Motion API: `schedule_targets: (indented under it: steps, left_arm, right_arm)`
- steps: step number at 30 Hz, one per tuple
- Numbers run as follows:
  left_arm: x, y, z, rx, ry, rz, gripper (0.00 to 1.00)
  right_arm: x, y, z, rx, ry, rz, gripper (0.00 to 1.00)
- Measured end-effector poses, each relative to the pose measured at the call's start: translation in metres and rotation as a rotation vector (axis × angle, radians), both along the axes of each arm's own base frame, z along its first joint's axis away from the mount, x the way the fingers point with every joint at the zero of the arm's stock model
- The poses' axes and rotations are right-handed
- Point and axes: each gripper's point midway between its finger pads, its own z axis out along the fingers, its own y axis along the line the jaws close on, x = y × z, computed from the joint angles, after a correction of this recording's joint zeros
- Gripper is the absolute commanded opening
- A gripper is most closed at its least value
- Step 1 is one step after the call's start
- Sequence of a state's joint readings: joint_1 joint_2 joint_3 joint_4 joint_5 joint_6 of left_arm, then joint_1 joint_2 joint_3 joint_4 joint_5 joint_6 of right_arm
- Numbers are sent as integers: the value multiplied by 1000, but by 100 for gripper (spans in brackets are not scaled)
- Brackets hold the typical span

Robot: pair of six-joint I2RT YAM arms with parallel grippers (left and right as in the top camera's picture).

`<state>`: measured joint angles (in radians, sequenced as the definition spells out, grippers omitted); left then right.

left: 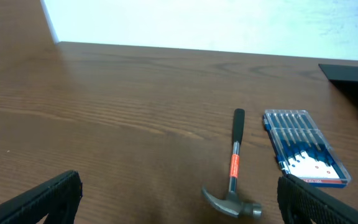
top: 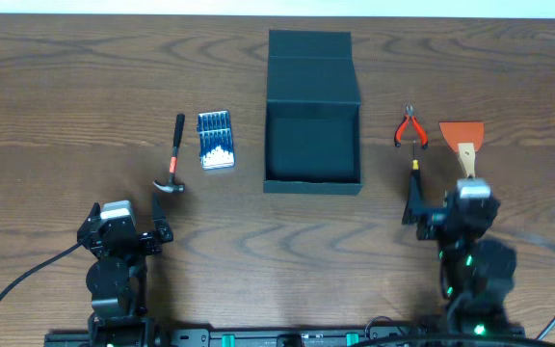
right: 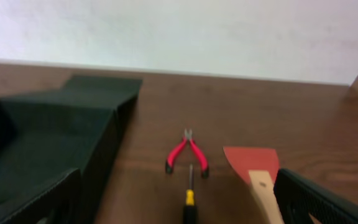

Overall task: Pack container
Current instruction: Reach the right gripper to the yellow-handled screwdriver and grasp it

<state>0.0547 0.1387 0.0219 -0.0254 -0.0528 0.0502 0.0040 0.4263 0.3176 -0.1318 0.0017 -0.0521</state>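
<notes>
Brown wood-grain table (top: 66,77) fills the scene, with a pale wall behind it, and everything is laid out around the container (top: 312,186), which sits in the middle with its lid (top: 313,67) folded back on the far side. Its inside looks empty, so packing seems not yet begun. Furthest left of the container, on the near side, the left gripper (left: 179,190) hangs with its jaws spread wide and nothing between them, facing the hammer (top: 173,159). The hammer lies flat with its head towards the robot and its handle pointing away, likely the easiest first pick for that arm. Between the hammer and the container lies a clear case of small blue tools (top: 216,140), close beside the container's left wall. Right of the container lie red pliers (top: 410,128), then a screwdriver (top: 415,169) with a yellow band just nearer the robot, then an orange scraper (top: 463,140) with a wooden handle. The right gripper (right: 178,186) is also released and empty, low over the scraper's handle. These three lie close together, so a grab at one could nudge its neighbours.
</notes>
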Motion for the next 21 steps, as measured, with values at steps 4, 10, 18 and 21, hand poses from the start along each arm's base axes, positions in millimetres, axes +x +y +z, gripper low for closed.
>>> schedule_targets:
  steps: [4,10,18,21]
  left_arm:
    - [0,1,0,3,0,3,99]
    - [0,1,0,3,2,3,99]
    - [0,1,1,4,1,6,99]
    - [0,1,1,4,1,6,99]
  right_arm:
    - [28,-1,12,-37,244,4,99]
    - [66,-2,7,-57,649,17,99]
    - [102,-3,-29,-41,920,35,99]
    - [100,-4,-46,-38,983,34,99]
